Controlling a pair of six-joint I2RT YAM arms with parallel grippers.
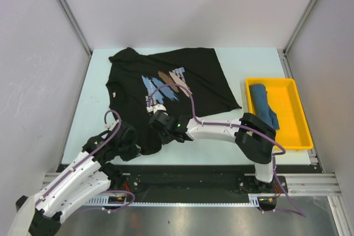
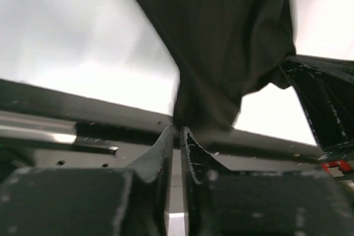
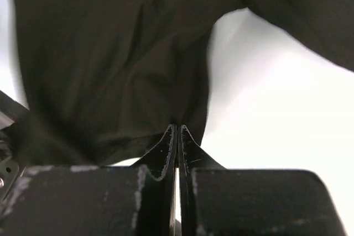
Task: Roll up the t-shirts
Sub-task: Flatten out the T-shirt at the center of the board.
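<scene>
The black t-shirt lies spread on the table with its blue, brown and white print facing up. My left gripper is at its near left hem, shut on a fold of the black cloth; the fingertips pinch it. My right gripper is over the shirt's lower middle, shut on black cloth at its fingertips, which lifts the fabric off the table. The teal-blue t-shirt lies rolled in the yellow tray.
The yellow tray stands at the table's right edge. Grey walls and metal posts close in the table. A black rail runs along the near edge. The light table top shows around the shirt.
</scene>
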